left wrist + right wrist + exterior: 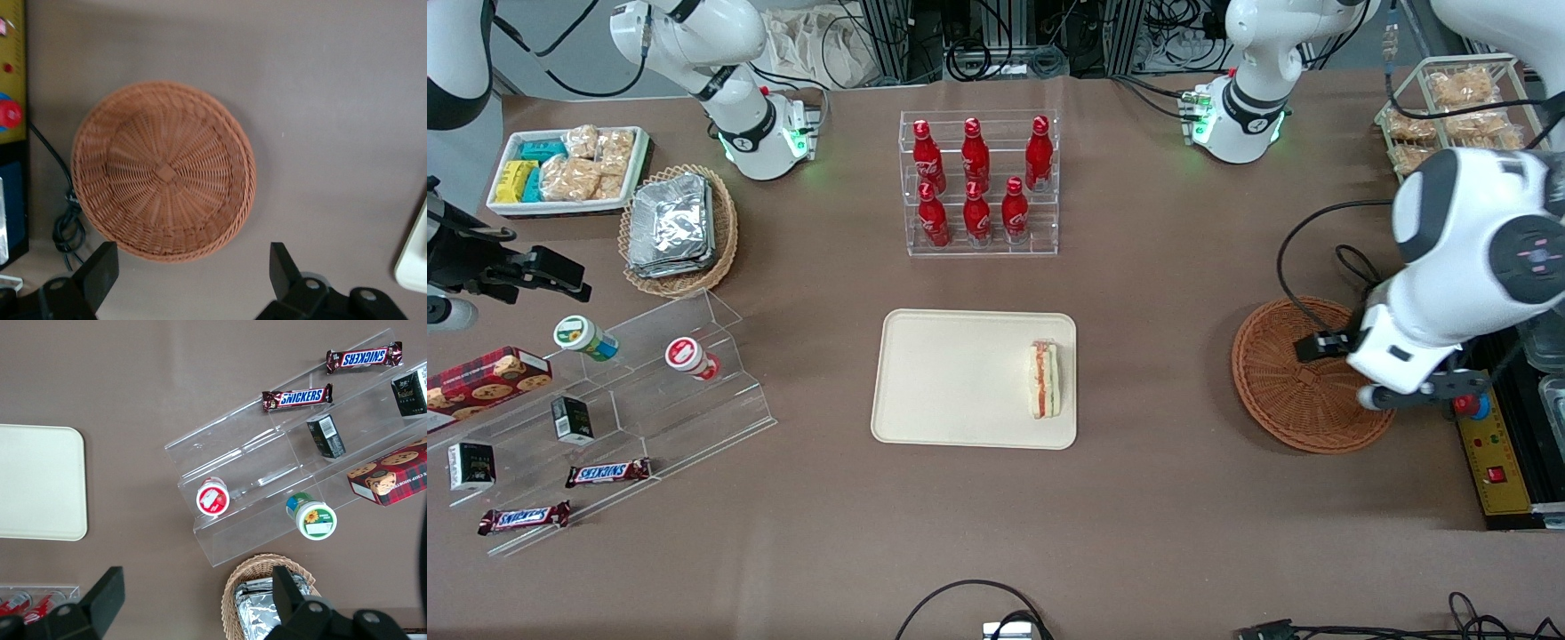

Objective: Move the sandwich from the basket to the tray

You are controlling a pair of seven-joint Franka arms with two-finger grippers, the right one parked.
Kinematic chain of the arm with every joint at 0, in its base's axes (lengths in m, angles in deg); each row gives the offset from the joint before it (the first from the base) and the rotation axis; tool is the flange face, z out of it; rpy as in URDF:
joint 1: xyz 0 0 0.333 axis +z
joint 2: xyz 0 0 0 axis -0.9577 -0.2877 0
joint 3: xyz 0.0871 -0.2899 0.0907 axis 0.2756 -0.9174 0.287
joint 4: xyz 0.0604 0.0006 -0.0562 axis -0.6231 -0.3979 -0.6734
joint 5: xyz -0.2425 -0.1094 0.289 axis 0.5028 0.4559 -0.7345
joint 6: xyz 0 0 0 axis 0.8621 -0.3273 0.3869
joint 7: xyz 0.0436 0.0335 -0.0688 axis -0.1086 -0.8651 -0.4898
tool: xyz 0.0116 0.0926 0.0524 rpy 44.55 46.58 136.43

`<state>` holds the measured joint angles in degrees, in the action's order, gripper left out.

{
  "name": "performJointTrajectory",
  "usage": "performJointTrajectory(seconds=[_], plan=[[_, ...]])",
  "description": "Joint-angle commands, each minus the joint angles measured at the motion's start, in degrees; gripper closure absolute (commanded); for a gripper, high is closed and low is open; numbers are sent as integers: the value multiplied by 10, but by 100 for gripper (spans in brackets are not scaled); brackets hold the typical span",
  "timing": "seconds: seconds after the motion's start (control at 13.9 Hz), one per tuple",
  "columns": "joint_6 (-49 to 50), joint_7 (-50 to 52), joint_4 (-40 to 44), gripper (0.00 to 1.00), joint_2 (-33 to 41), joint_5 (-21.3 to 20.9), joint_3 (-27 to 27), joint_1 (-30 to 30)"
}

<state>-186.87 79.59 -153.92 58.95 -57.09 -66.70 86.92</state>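
Note:
The sandwich (pixel 1045 380) lies on the cream tray (pixel 960 378), close to the tray's edge that faces the working arm's end. The reddish-brown wicker basket (pixel 1294 382) is empty; it also shows in the left wrist view (pixel 163 170). My left gripper (pixel 193 273) is open and empty, its fingers (pixel 100 270) spread wide above the basket. In the front view its white hand (pixel 1392 360) hangs over the basket's edge toward the working arm's end. A corner of the tray shows in the left wrist view (pixel 413 260).
A clear rack of red bottles (pixel 978 182) stands farther from the front camera than the tray. A stepped acrylic shelf (pixel 623 400) with snacks, a tan basket with foil packets (pixel 680 227) and a white bin (pixel 565 169) lie toward the parked arm's end. A yellow control box (pixel 1494 462) sits beside the basket.

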Motion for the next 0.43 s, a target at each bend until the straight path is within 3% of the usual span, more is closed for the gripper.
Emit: performJointTrajectory(seconds=[0.0, 0.36], plan=[[28, -7, 47, 0, -10, 12, -4, 2], [73, -6, 111, 0, -44, 22, -4, 9]])
